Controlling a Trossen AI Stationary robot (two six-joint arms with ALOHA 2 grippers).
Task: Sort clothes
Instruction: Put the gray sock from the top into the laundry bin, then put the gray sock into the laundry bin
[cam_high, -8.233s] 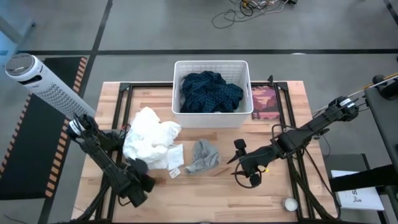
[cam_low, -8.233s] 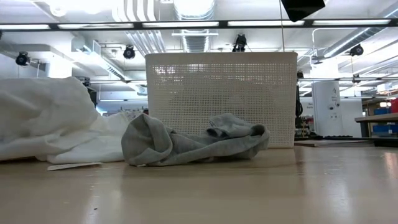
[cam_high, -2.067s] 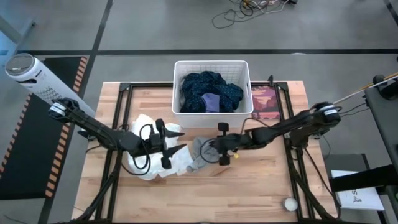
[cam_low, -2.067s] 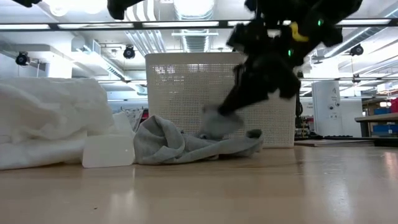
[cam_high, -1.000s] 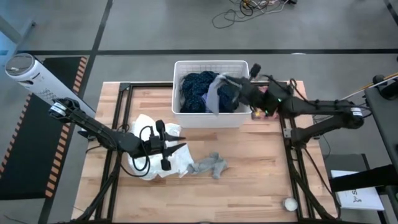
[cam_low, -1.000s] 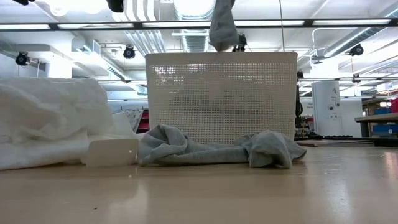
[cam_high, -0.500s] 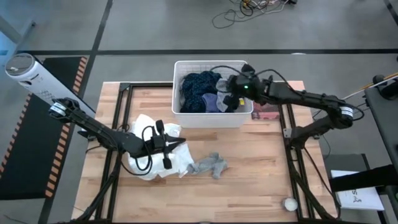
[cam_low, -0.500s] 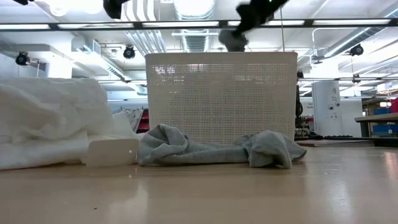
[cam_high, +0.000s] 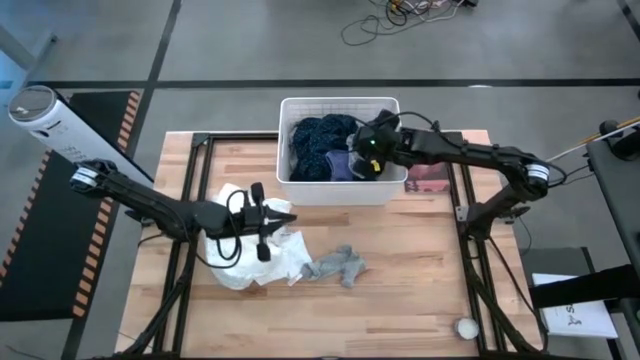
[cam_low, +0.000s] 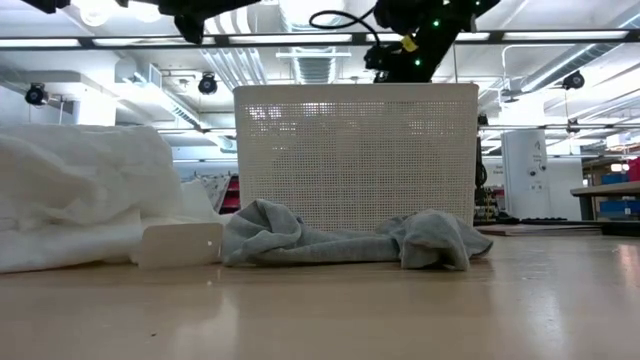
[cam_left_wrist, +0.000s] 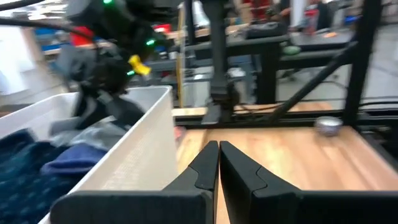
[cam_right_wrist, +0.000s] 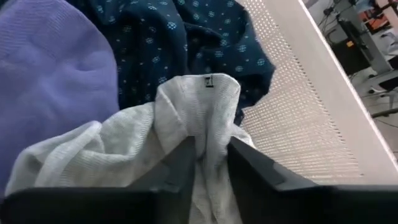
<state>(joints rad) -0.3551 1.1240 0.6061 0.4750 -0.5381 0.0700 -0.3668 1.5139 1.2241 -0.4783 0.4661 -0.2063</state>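
Note:
The white basket (cam_high: 340, 192) at the table's far middle holds a navy dotted garment (cam_high: 315, 135) and a lavender one (cam_right_wrist: 56, 81). My right gripper (cam_right_wrist: 208, 152) reaches down into it, shut on a grey garment (cam_right_wrist: 124, 155). A second grey garment (cam_high: 338, 265) lies crumpled on the wood nearer the front. Left of it is the heap of white clothes (cam_high: 235, 255). My left gripper (cam_left_wrist: 217, 163) hovers level above that heap, fingers shut with nothing between them. My right gripper pinches a bunched fold of the grey garment (cam_right_wrist: 208, 127) between its two fingers (cam_right_wrist: 181, 165). It comes slanting down from the table's right side. The rest of the garment lies slack on the lavender and navy clothes inside the basket.
A reddish picture board (cam_high: 425, 165) lies right of the basket. A small round object (cam_high: 466, 327) sits at the near right corner. A white perforated cylinder (cam_high: 60, 130) stands off the table's far left. Bare wood spreads across the near right.
My right gripper has moved from over the wood in front of the basket straight back into the basket, tipping downward. The grey garment that it now holds rests partly on the clothes inside. My left gripper has shut above the white heap.

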